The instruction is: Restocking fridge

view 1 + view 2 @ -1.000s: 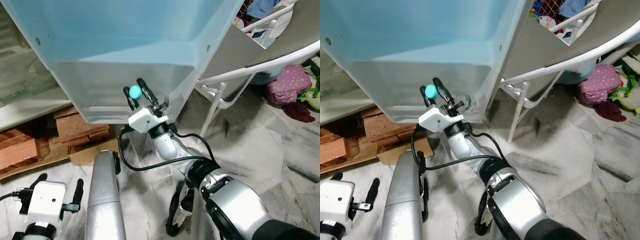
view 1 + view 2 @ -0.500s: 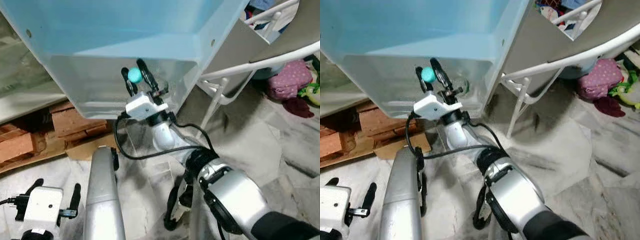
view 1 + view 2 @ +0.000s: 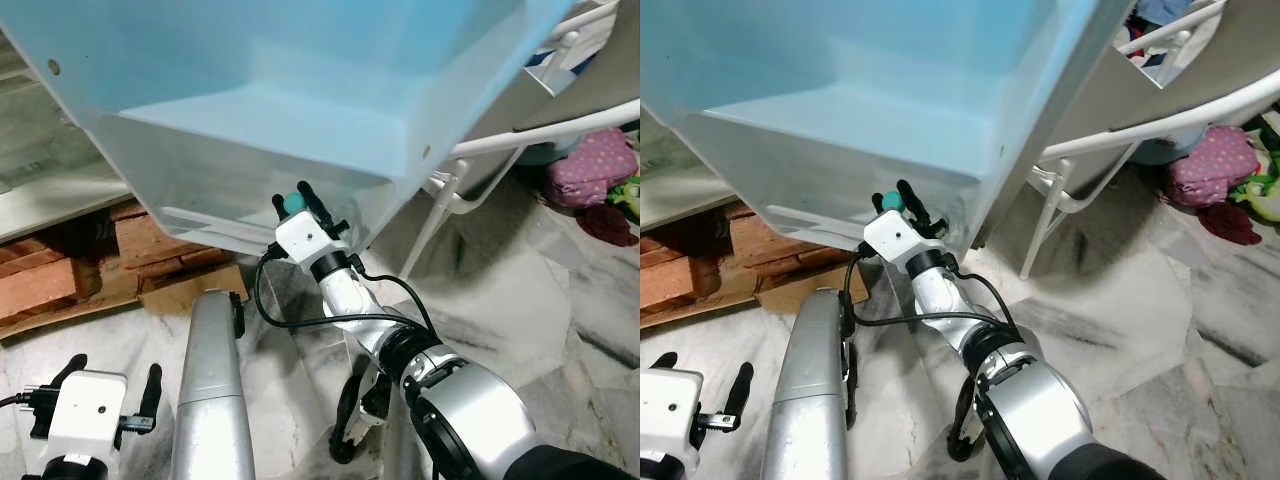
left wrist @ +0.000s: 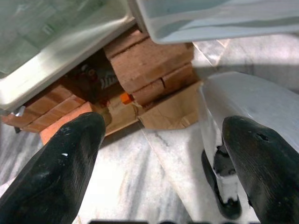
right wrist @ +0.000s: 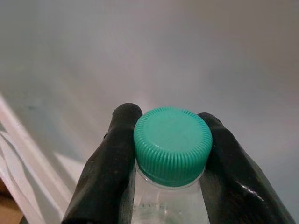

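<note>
My right gripper (image 3: 293,205) is shut on the neck of a clear bottle (image 5: 161,207) with a teal ribbed cap (image 5: 173,144). In the eye views the cap (image 3: 892,201) shows between the black fingers (image 5: 108,163), right at the lower edge of the pale blue fridge panel (image 3: 300,90). The bottle's body is mostly hidden behind the gripper. My left gripper (image 3: 110,377) hangs low at the left above the marble floor, its fingers (image 4: 65,163) spread wide with nothing between them.
Red bricks (image 3: 60,285) and a piece of cardboard (image 3: 190,292) lie under the fridge at the left. A white chair frame (image 3: 470,150) stands to the right, with a pink bag (image 3: 590,165) on the floor beyond it.
The view has barely shifted. My right arm has moved down, carrying the bottle closer to the panel's lower edge. The left gripper hangs as before.
</note>
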Available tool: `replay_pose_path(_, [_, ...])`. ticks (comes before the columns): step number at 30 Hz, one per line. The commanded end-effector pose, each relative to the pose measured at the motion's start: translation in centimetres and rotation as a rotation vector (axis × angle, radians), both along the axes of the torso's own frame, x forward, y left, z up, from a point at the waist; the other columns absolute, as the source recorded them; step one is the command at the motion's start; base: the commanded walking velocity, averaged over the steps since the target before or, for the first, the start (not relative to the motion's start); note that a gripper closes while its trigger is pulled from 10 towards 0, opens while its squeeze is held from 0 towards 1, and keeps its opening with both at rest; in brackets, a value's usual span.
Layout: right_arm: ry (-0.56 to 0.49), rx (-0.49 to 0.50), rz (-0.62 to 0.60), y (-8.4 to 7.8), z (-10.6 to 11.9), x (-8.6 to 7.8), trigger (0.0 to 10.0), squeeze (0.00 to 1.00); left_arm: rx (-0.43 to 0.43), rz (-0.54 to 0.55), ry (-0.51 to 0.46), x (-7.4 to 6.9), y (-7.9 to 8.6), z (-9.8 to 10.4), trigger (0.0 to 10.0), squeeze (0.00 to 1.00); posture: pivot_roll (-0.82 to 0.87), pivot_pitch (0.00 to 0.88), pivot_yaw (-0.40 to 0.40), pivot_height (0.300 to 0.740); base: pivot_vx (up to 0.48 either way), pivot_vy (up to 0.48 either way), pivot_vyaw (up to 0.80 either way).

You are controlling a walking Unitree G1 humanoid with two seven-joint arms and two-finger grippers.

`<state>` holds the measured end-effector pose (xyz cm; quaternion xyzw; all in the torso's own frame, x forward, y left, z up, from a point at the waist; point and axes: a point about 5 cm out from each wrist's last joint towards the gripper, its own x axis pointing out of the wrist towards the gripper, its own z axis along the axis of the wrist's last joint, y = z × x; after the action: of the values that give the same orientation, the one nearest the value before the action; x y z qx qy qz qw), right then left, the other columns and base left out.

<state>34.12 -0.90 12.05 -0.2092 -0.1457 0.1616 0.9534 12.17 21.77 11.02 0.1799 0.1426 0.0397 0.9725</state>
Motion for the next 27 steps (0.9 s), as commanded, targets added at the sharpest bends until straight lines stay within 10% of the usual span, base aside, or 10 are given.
replay_pose_path(1, [0.188,-0.003,-0.104,-1.3,-2.9,-0.3,10.0,0.0,0.002,0.01,0.036,-0.3,0.2,-0.8,10.0,0.0,0.42,0.403,-0.147,0.561,0.0,0.0,0.0])
replay_pose_path(2, [0.192,-0.004,-0.117,-1.6,-2.8,-0.1,10.0,0.52,0.003,0.009,0.033,-0.1,0.2,-0.8,10.0,0.0,0.41,0.396,-0.147,0.561,0.0,0.0,0.0])
replay_pose_path(3, [0.193,-0.004,-0.124,-1.7,-2.8,0.0,10.0,0.52,0.004,0.008,0.032,0.0,0.2,-0.9,10.0,0.0,0.41,0.396,-0.147,0.561,0.0,0.0,0.0])
replay_pose_path(4, [0.197,-0.003,-0.13,-1.9,-2.7,0.2,10.0,1.0,0.004,0.007,0.03,0.1,0.2,-0.9,10.0,0.0,0.41,0.391,-0.147,0.561,0.0,0.0,0.0])
replay_pose_path(15, [0.179,-0.043,-0.319,-6.7,-0.5,3.0,10.0,1.0,0.052,-0.013,-0.004,3.2,1.4,-1.8,10.0,0.0,0.37,0.295,-0.143,0.561,0.0,0.0,0.0])
replay_pose_path(27, [0.077,0.091,-0.205,-5.6,4.4,4.7,10.0,1.0,0.066,-0.014,-0.057,7.3,2.4,-2.2,10.0,0.0,0.32,0.171,-0.133,0.561,0.0,0.0,0.0])
